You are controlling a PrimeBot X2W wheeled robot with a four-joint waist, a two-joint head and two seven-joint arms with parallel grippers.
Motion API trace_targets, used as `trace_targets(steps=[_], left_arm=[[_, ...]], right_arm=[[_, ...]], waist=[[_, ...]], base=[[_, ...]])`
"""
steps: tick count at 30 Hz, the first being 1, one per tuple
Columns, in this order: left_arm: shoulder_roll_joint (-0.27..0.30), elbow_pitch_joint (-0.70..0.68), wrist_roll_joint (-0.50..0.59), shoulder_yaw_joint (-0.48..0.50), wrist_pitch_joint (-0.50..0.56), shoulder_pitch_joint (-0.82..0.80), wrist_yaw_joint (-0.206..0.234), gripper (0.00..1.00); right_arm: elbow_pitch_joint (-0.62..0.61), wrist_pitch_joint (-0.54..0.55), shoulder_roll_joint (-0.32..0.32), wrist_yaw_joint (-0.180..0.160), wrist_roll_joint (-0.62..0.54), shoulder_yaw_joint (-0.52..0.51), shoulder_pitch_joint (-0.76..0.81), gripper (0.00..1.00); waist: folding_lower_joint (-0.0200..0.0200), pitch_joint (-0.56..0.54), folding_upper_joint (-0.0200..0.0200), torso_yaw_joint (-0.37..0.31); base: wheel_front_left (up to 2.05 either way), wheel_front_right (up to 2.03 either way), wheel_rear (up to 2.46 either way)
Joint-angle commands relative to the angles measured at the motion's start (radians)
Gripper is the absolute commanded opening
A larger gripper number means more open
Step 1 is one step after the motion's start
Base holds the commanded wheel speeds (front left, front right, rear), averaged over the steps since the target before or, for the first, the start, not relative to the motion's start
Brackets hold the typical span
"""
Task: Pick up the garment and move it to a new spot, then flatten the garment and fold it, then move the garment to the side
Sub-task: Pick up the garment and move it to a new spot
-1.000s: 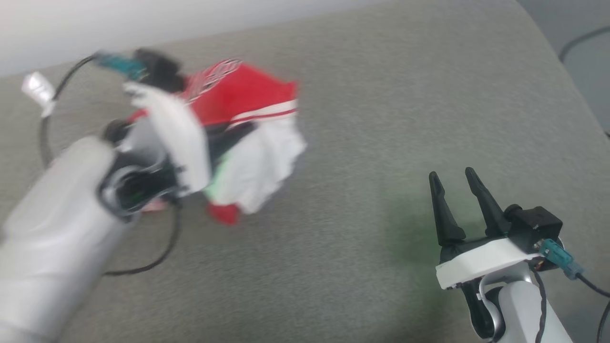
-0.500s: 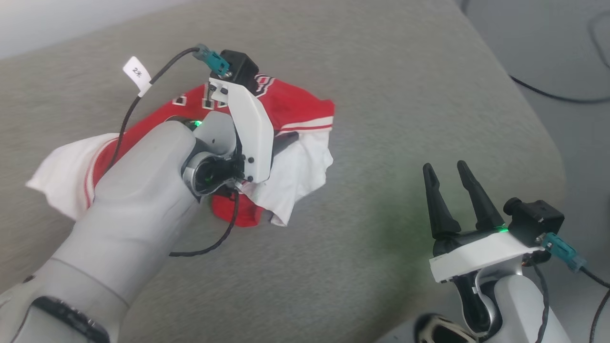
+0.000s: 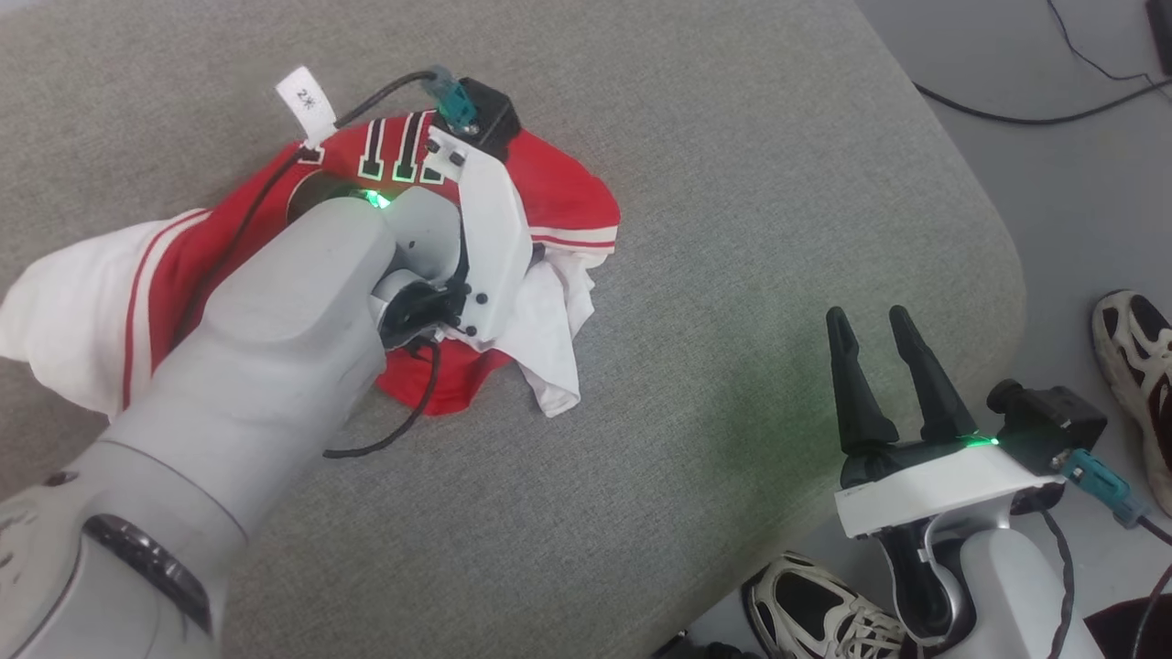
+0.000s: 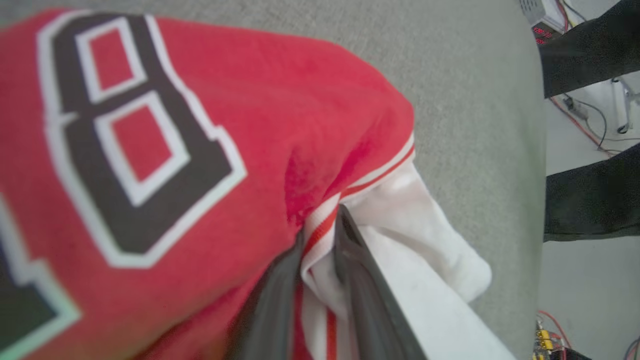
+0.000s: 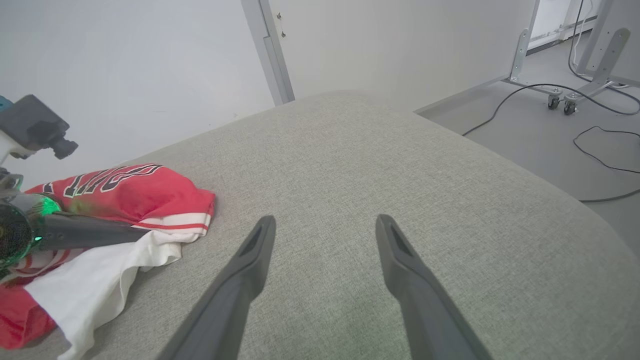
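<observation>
- Two dark fingers of the left gripper drawn narrow, pinching the garment at the striped hem between red body and white sleeve; probably chosen for the thick, firm fold of bunched trim there.
- Gripped low and from the side, leaving most of the cloth resting on the grey cushion rather than hanging; reads as the setting-down end of the move to a new spot.
- Crumpled on the robot's left part of the cushion: lettering and number facing up, one white sleeve thrown out to the far left, the other wadded just beside the fingers. Not yet flattened, not yet folded.
- Limp and light by the look of it; likely to drag and double over if pulled from one point only.
- Right gripper spread wide and holding nothing, hovering near the cushion's right edge, well apart from the garment; seemingly parked clear, ready to take a second corner for the flattening.
- Left wrist cable with its white tag looping above the red cloth; worth watching for a snag.
- Beyond the cushion's edge, a person's shoes on the floor, near the right arm.
</observation>
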Motion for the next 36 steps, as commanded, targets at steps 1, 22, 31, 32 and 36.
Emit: trace_targets(steps=[1,22,31,32,36], left_arm=[[0.032,0.038,0.012,-0.053,0.030,0.077,0.005,0.18],[0.044,-0.204,-0.191,-0.094,-0.443,0.091,0.003,1.00],[0.098,-0.182,-0.297,-0.089,-0.671,0.351,0.003,1.00],[0.104,-0.178,-0.312,-0.086,-0.688,0.378,0.003,1.00],[0.111,-0.164,-0.341,-0.081,-0.734,0.453,0.003,1.00]], right_arm=[[-0.002,-0.001,0.002,-0.001,0.005,0.002,-0.006,1.00],[0.036,-0.001,0.001,-0.001,-0.255,-0.067,0.013,1.00],[0.066,-0.001,0.001,-0.001,-0.363,-0.127,0.086,1.00],[0.071,-0.001,0.001,-0.001,-0.370,-0.133,0.094,1.00],[0.081,-0.001,-0.003,-0.001,-0.375,-0.162,0.123,1.00]], waist=[[0.0000,0.001,0.0000,0.000],[0.0000,-0.214,0.0000,0.324],[0.0000,-0.325,0.0000,0.486],[0.0000,-0.334,0.0000,0.501],[0.0000,-0.364,0.0000,0.554]], base=[[0.00,0.00,0.00],[0.00,0.00,0.00],[0.00,0.00,0.00],[0.00,0.00,0.00],[0.00,0.00,0.00]])
